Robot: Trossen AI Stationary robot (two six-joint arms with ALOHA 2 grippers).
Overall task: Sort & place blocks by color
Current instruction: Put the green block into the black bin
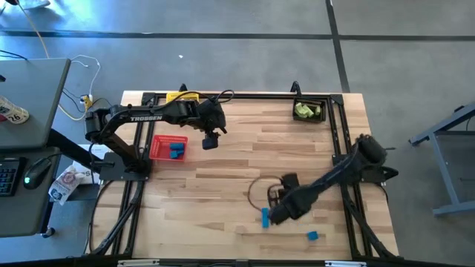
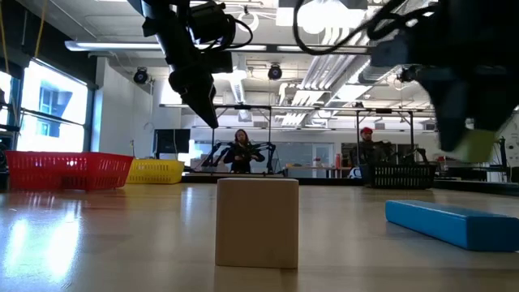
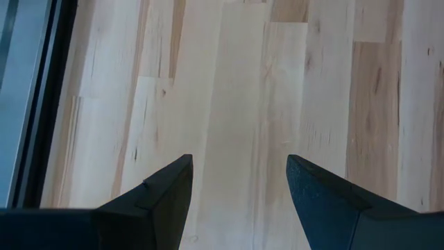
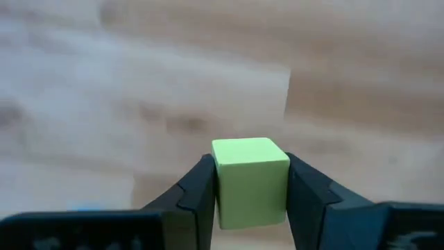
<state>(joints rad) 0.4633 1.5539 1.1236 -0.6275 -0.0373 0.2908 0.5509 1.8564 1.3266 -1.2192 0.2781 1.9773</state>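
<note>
My right gripper is shut on a light green cube near the table's near edge, just above a blue bar lying flat. A blue cube rests to its right. A tan block stands close to the low camera. My left gripper is open and touches nothing, hanging over bare wood beside the red basket, which holds blue blocks. Green blocks lie in the black basket. My right gripper pinches the green cube between its two fingers, one finger on each of two opposite side faces. In the low view the cube is lifted clear of the table.
A yellow basket sits at the far edge, left of centre. A dark cable loop hangs in the air at the right arm's wrist. Black frame rails run along the table's sides. People stand in the room beyond the table.
</note>
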